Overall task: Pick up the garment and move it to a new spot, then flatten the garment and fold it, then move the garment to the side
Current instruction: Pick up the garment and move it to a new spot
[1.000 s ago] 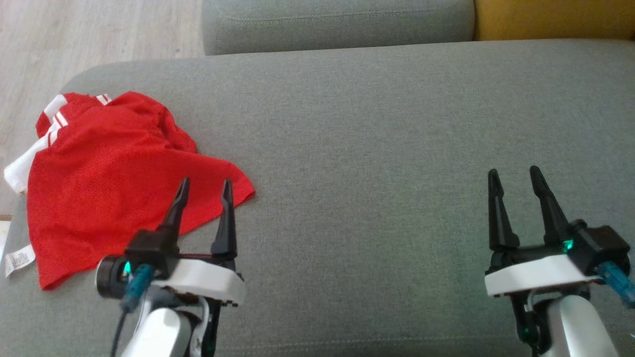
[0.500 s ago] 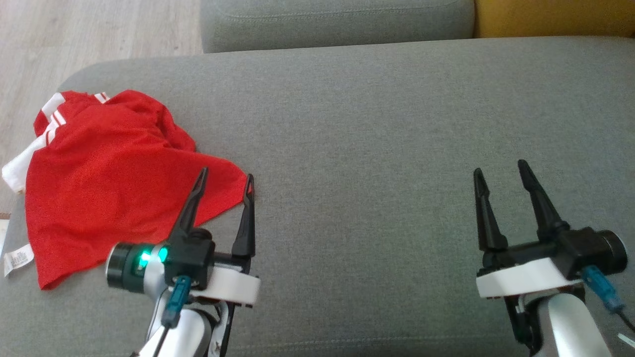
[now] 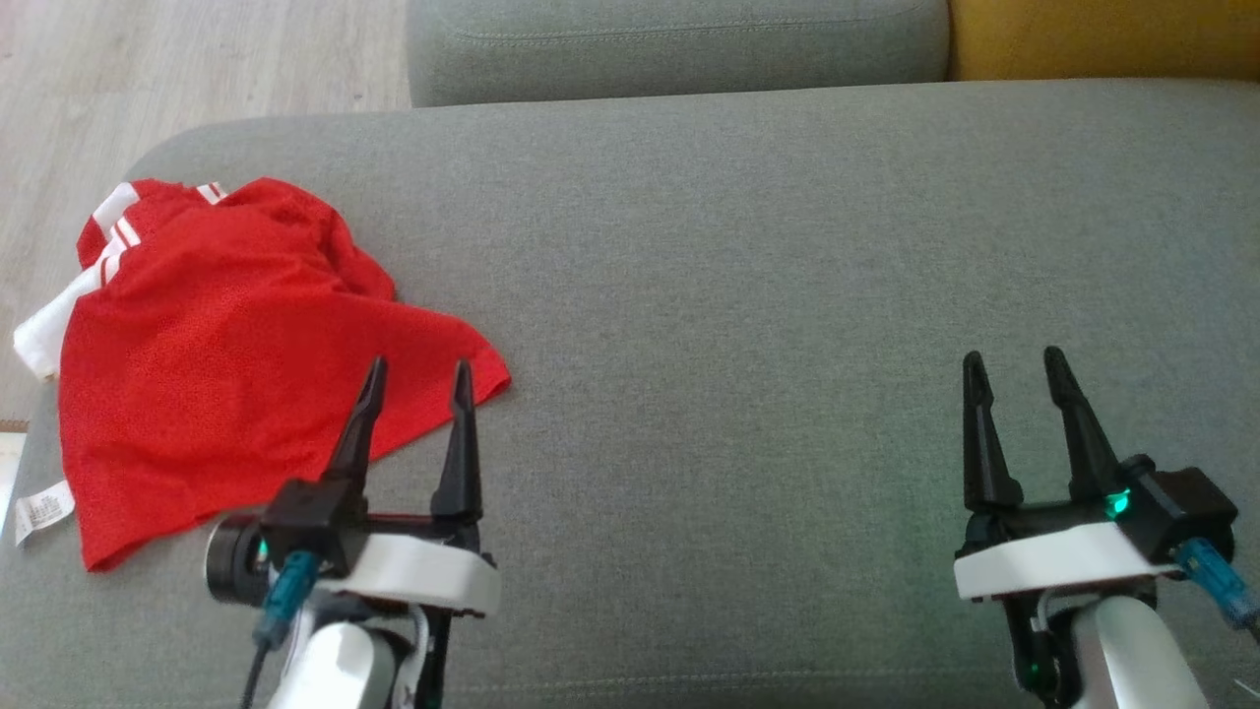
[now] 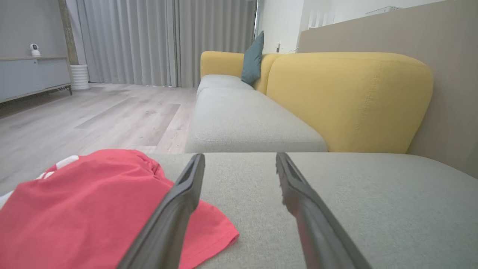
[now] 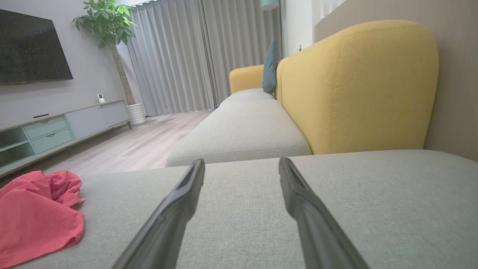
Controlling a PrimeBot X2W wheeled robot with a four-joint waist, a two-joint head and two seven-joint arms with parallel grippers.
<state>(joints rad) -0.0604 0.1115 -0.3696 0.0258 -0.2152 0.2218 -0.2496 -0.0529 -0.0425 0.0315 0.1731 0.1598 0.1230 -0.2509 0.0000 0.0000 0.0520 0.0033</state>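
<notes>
Left gripper point(image 3: 417, 379) pulled back, wide open, beside red garment point(image 3: 217, 335)

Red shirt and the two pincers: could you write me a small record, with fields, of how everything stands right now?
Garment: red shirt with white trim, crumpled, unfolded
Place: left end of the grey sofa cushion
Left pincer: open, empty, at the shirt's near corner
Right pincer: open, empty, over bare cushion, far from the shirt
Task stage: shirt not yet picked up
</notes>
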